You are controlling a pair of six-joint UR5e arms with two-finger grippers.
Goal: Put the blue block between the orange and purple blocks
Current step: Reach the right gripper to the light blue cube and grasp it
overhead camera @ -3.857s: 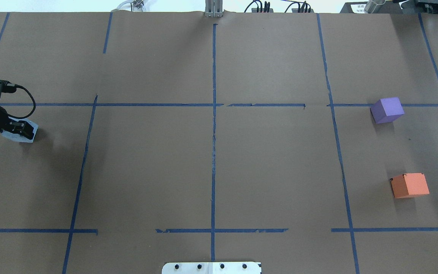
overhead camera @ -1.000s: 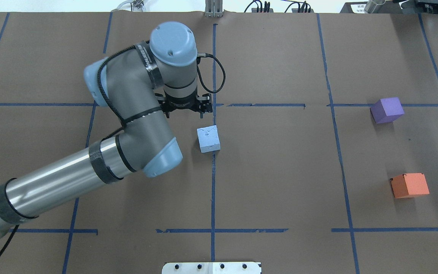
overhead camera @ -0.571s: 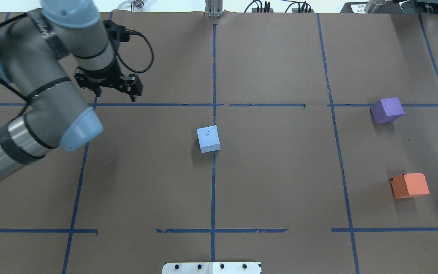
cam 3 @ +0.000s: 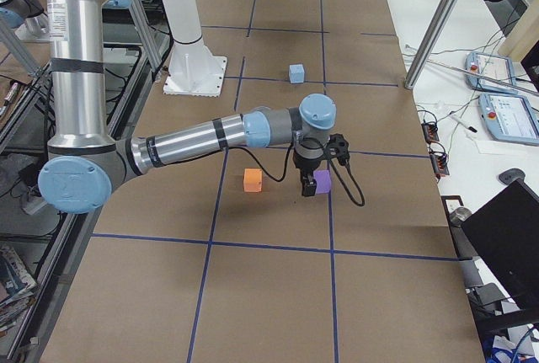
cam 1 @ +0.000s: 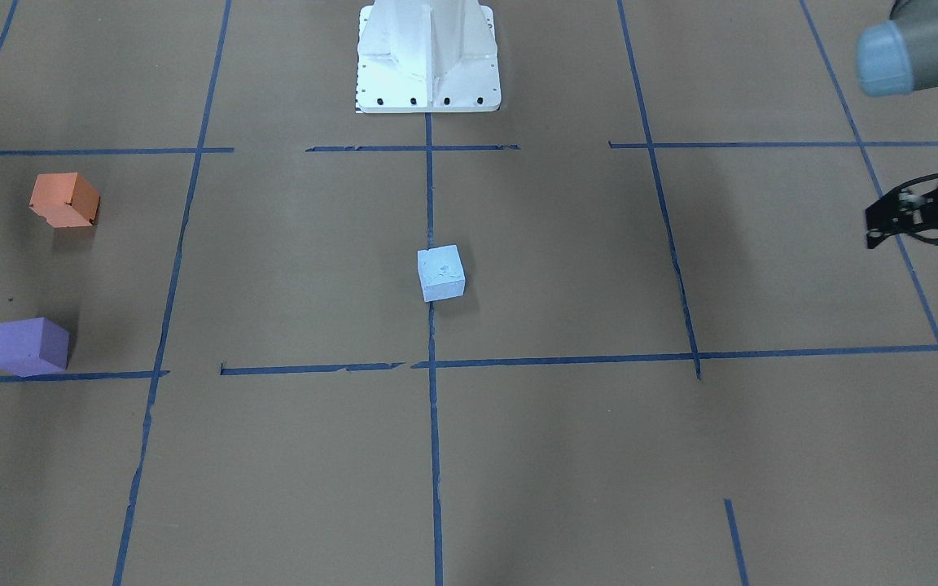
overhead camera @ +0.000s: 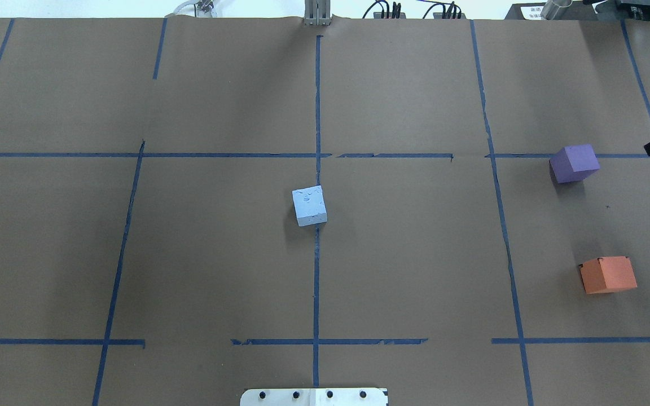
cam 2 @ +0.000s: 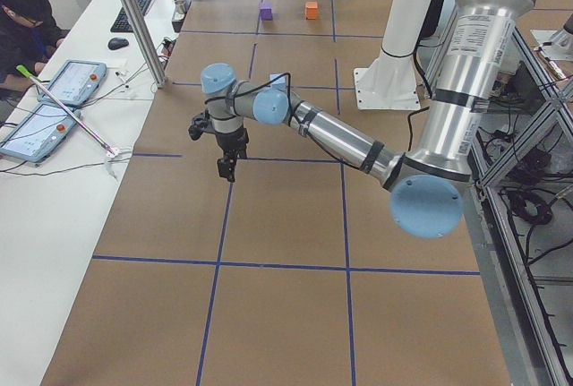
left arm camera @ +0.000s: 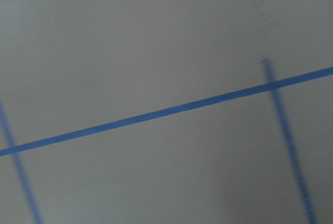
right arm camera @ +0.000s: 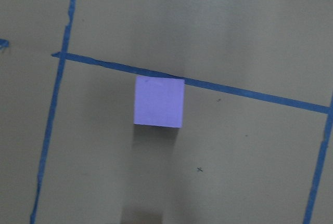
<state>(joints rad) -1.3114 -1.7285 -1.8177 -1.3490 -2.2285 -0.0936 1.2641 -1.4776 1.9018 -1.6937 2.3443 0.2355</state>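
- Left gripper (cam 2: 226, 169) is retreating edgeward, leaving blue block (overhead camera: 309, 206) sitting mid-table.
- Right gripper (cam 3: 307, 188) is hovering near purple block (overhead camera: 574, 163); left pincer is wide open, right one's width impossible to tell.

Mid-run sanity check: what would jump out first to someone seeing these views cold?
A lone blue block sits on the centre tape line of the brown table, with nothing touching it. Far off on the robot's right, the purple block and the orange block stand apart, with a bare gap between them.
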